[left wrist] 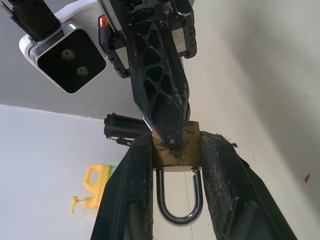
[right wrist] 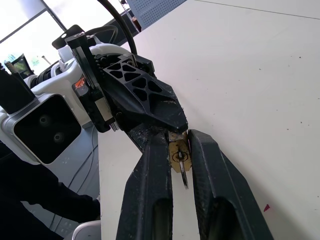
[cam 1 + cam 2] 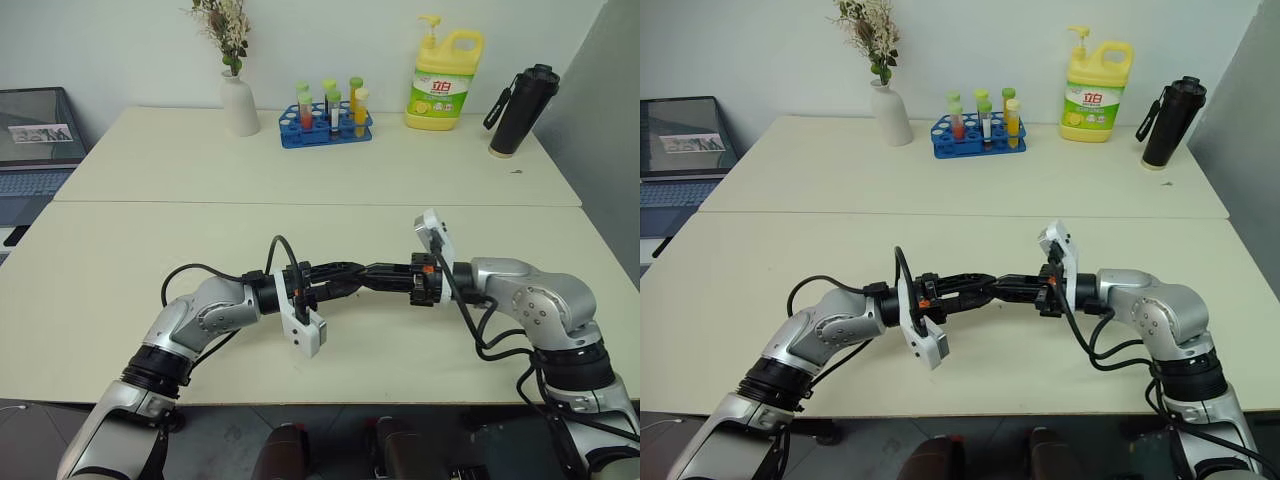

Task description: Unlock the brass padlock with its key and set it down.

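Over the near half of the cream table (image 3: 120, 300), the two grippers meet tip to tip above the surface. From the head views the brass padlock and key are hidden inside the joined black fingertips; only the left gripper (image 3: 352, 272) and right gripper (image 3: 372, 275) show there, pointing at each other roughly level

In the left wrist view the brass padlock (image 1: 176, 150) sits clamped between the left gripper's two fingers, body squeezed on both sides, silver shackle (image 1: 179, 197) hanging back between the fingers and appearing popped open. The right gripper's fingertips press onto the face of the lock body and cover part of it

In the right wrist view the key (image 2: 183, 176) shows as a thin silver sliver standing out of the keyhole face of the padlock, lying between the right gripper's two fingers. The fingers are drawn in narrow on either side of it; actual contact with the key is too small to make out

Open tabletop lies all around the joined grippers. A test-tube rack (image 3: 326, 120), white vase (image 3: 239, 103), yellow soap bottle (image 3: 444, 82) and black flask (image 3: 522, 110) stand well apart along the far edge. A laptop (image 3: 35, 150) is cut off at the left margin
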{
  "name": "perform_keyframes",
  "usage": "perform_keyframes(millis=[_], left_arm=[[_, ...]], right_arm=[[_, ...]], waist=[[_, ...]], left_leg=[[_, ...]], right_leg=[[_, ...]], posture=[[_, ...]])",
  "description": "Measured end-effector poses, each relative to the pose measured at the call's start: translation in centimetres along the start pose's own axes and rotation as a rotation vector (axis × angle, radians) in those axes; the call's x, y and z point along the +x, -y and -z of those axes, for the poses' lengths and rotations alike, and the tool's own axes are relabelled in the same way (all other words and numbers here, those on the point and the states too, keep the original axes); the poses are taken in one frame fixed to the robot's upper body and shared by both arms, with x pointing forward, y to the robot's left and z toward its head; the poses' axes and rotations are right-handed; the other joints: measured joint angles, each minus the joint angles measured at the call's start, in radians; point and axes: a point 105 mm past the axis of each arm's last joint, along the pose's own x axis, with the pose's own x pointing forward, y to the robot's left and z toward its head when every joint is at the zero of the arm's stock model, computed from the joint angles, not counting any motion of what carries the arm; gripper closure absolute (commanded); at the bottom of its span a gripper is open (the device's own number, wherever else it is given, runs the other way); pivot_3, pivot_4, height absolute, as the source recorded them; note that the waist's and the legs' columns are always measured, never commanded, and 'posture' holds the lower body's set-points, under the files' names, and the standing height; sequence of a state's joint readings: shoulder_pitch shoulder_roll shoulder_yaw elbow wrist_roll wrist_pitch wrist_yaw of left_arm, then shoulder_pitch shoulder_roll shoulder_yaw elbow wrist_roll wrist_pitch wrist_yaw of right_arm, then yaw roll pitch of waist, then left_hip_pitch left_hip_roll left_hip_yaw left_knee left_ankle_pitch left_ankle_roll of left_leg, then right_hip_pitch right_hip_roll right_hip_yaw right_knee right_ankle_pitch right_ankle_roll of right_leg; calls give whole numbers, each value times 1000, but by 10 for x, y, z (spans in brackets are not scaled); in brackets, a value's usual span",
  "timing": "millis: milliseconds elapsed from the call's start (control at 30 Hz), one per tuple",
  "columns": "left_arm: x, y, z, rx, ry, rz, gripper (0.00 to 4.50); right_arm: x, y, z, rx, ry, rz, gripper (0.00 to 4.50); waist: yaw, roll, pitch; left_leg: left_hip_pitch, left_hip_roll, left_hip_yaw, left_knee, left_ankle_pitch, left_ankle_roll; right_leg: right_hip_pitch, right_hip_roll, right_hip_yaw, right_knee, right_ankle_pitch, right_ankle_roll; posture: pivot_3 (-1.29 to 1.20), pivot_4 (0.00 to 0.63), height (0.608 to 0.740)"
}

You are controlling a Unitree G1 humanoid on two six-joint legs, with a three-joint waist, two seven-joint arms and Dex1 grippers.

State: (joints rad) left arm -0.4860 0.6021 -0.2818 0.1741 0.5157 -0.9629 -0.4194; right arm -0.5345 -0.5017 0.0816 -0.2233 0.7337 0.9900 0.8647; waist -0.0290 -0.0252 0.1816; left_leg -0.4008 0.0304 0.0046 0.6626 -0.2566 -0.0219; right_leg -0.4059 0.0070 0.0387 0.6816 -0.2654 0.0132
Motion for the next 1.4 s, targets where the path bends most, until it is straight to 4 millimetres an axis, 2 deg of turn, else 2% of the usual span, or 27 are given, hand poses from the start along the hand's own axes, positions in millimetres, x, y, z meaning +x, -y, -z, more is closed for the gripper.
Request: perform_keyframes(millis=[233,567,667,800,867,933,1067,1133,1300,1400], left_arm=[[-1,1,0,-40,-1,-5,3534],[-9,4,-10,-127,22,7,374],[-13,4,-16,-167,13,-11,325],[-15,-7,-24,-314,7,-58,1244],[-15,-16,-28,-429,12,-89,1936],[-14,-32,-26,-618,5,-165,2644],[-25,-59,-1,-805,-65,-252,3994],[-31,-63,13,-858,-105,-264,4500],[-34,-52,27,-923,-135,-196,4500],[-33,-34,32,-997,-134,-111,4500]], right_arm=[[1,0,0,-4,-3,-5,4330],[3,5,-4,-13,0,3,4330],[2,11,-5,-25,1,26,4330],[0,17,-9,-40,8,44,4330],[0,17,-11,-57,10,47,4330],[-1,18,-12,-79,6,51,4330],[-2,16,-12,-117,-4,34,4330],[-1,15,-11,-129,-11,26,4330],[0,12,-10,-145,-17,3,4330],[1,7,-12,-162,-16,-20,4330]], waist=[[0,0,0],[0,0,0],[-2,0,0],[-1,0,0],[-2,0,0],[-2,0,0],[-2,0,0],[-2,0,0],[-1,0,0],[-1,0,0]], left_leg=[[0,0,0,0,0,0],[0,0,0,0,0,0],[0,0,1,0,0,0],[0,1,0,0,0,0],[0,1,0,0,0,0],[0,1,-1,0,0,0],[0,1,-1,0,0,0],[0,0,-1,0,0,0],[0,0,-1,0,0,0],[0,0,-1,0,0,0]], right_leg=[[0,0,0,0,0,0],[0,0,0,0,0,0],[0,-1,1,0,0,0],[0,-1,0,0,0,0],[0,0,0,0,0,0],[0,0,0,0,0,1],[0,4,-1,0,-3,5],[0,4,0,0,-3,5],[0,4,0,-1,0,0],[0,4,0,-1,0,0]], posture=[[0,150,740],[0,150,740],[0,150,740],[0,150,740],[0,150,740],[0,150,740],[0,150,740],[0,150,740],[0,150,740],[0,150,740]])
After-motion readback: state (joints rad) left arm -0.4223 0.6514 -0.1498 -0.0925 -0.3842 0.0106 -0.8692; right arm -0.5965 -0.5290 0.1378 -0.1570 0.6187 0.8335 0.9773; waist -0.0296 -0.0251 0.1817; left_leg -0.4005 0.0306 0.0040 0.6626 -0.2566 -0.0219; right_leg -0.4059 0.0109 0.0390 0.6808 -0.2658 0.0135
